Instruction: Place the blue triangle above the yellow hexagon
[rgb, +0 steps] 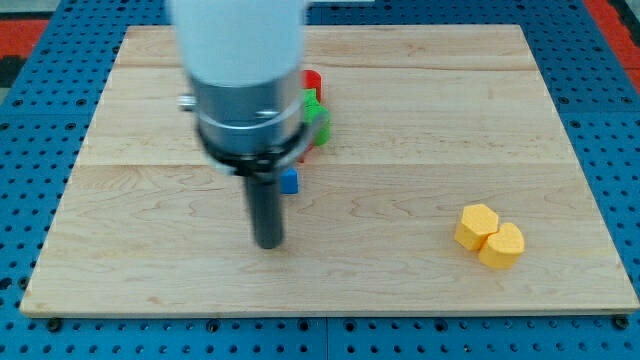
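Note:
A blue block (290, 181) peeks out just right of my rod, near the middle of the wooden board (420, 110); its shape is mostly hidden by the arm. My tip (268, 243) rests on the board just below and slightly left of that blue block. A yellow hexagon (477, 225) sits at the lower right, touching a second yellow block (502, 246) just below and right of it. The tip is far left of both yellow blocks.
A red block (313, 80) and green blocks (316, 115) are clustered just right of the arm's body, above the blue block and partly hidden by it. The board lies on a blue perforated table (610, 120).

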